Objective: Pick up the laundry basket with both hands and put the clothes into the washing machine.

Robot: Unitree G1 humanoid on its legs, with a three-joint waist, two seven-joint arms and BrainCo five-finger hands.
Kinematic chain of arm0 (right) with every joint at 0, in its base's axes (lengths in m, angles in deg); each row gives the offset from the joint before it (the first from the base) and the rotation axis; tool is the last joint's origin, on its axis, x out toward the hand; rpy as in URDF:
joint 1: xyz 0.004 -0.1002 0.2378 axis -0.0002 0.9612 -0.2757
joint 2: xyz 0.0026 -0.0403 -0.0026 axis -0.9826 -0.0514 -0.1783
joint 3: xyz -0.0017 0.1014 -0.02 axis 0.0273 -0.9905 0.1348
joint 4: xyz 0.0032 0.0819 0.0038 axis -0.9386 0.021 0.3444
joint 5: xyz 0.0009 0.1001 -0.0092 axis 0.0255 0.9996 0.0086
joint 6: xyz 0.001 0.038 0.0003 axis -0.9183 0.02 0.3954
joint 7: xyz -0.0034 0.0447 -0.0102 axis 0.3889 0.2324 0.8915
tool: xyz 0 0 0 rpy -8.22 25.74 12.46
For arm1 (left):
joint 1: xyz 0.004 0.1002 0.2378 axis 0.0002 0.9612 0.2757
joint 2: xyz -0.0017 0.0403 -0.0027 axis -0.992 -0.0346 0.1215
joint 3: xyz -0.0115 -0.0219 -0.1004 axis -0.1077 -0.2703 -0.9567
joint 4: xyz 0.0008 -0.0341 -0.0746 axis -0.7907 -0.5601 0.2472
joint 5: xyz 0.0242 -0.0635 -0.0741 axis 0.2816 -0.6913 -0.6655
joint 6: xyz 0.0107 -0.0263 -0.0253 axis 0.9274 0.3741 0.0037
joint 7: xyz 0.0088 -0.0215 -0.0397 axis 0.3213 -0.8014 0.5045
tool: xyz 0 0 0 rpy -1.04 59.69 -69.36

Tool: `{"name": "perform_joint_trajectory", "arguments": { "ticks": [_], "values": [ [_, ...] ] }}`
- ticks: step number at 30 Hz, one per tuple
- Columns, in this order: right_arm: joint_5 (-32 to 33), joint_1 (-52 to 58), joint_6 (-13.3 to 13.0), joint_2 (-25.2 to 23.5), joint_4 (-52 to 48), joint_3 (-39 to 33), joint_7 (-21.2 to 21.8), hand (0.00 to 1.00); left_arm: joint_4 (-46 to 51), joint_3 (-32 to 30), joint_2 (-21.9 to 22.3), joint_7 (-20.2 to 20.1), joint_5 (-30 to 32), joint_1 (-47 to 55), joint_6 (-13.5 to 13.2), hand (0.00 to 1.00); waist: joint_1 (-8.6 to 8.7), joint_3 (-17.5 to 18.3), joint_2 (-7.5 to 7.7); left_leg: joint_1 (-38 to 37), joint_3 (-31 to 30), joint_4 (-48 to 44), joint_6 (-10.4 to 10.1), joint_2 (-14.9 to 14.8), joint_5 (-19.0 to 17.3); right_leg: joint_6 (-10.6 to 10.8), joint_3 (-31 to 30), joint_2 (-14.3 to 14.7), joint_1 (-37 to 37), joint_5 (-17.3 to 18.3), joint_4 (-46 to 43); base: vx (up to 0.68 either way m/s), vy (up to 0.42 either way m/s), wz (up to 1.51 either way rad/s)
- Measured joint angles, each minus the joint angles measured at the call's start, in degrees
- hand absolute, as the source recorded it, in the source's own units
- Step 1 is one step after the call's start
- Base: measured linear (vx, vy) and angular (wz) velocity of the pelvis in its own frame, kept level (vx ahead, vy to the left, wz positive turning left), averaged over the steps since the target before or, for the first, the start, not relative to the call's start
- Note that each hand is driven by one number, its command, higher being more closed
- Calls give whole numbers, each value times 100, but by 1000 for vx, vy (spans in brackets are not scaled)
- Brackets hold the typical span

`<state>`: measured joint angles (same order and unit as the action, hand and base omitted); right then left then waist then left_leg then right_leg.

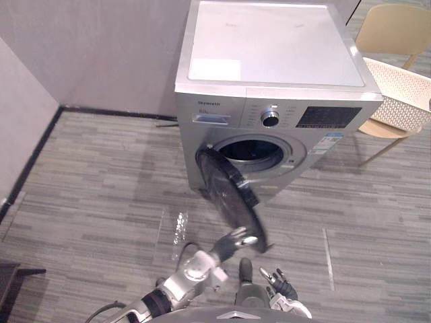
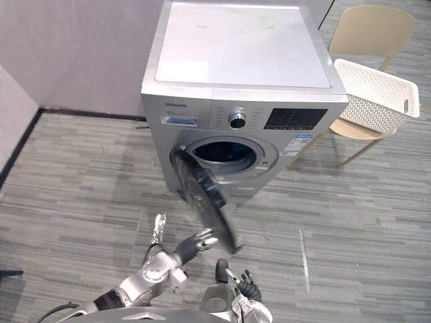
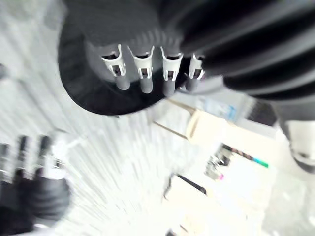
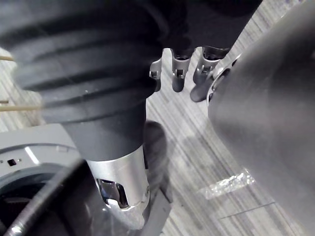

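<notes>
The laundry basket (image 2: 372, 93) is white plastic with perforated walls, so it should be light and fairly stiff, though the walls may flex if squeezed. Its rim is the firmest part. A cut-out grip shows at its far end, and the natural hold is one robot hand on each short end so it stays level. Whether it holds clothes cannot be seen from here.

It sits on a tan chair (image 2: 370, 30) just to the right of the washing machine (image 1: 269, 54), well apart from both robot hands and on the right arm's side.

The left robot hand (image 1: 234, 241) reaches forward with its fingers straight and relaxed at the lower edge of the open round door (image 1: 227, 192), holding nothing. Whether they touch the door is unclear. The right robot hand (image 1: 279, 278) hangs low above the floor (image 1: 94, 202) in front of the machine, fingers loosely spread and empty
</notes>
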<state>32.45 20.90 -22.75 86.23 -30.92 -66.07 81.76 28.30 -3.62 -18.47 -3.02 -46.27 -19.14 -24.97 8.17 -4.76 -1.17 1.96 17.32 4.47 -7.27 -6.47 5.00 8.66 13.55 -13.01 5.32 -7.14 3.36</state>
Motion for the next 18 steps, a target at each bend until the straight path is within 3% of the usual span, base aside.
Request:
{"name": "perform_joint_trajectory", "arguments": {
  "ticks": [3,7,14,18],
  "values": [
    [-2,15,2,139,53,172,1,0,635,-200,-55,-62,-138,-478,-82,0,38,97,-127,-31,-45,34,5,-7,20,29,119,7,-147,-16,122,-34,-26,13],
    [-1,8,0,167,81,198,9,0,723,-410,-92,-55,-252,-544,-123,0,112,133,-163,-161,-37,36,-7,-39,14,26,121,40,-268,-7,123,-30,-19,1],
    [-2,14,99,153,552,85,17,0,-62,-805,-296,-163,-215,82,-22,0,107,239,22,-256,-36,37,-27,-50,-3,29,123,48,-353,0,126,-10,-6,0],
    [-5,79,140,88,767,-59,27,0,-816,-1352,-509,-303,256,760,100,0,35,280,171,-306,-131,36,-31,-46,-5,53,175,45,-447,25,127,-3,-6,5]
  ]
}}
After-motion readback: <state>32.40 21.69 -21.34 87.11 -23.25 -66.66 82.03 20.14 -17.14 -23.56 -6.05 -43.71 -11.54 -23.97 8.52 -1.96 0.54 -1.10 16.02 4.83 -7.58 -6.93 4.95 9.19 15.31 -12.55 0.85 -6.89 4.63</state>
